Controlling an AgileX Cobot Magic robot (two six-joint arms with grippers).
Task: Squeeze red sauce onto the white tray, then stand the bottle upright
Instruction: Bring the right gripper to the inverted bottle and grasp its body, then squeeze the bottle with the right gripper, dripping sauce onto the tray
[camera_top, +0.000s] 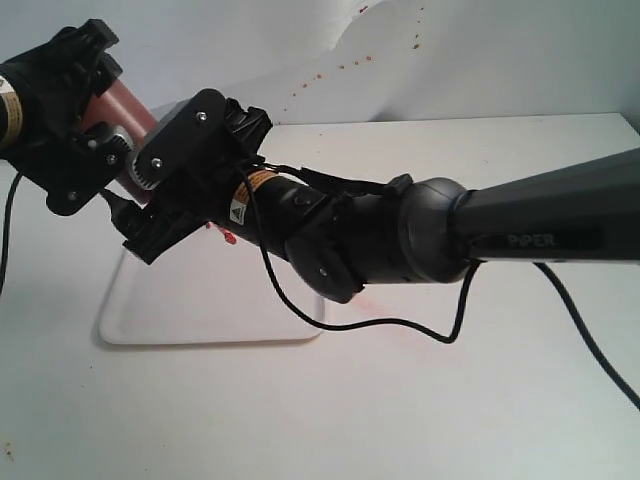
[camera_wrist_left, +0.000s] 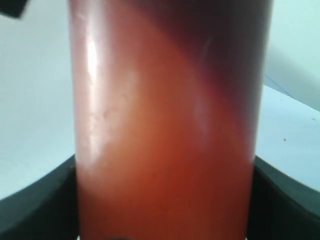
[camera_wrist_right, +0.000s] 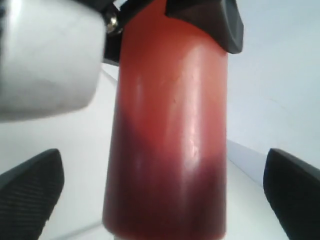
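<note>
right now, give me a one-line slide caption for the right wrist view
Open right claw flanks the red-filled bottle without touching it while the left claw holds it.

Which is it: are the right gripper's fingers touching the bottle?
Apart. The right wrist view shows a clear gap between the bottle and the fingers on each side.

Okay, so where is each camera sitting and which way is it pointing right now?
Exterior: raised above the table, looks down at the white tray; the left arm and right arm show.
Left wrist: behind the left gripper, faces the bottle clamped between its fingers.
Right wrist: behind the right gripper, faces the same bottle; its fingers stand apart.
Shared: all three see the bottle.
</note>
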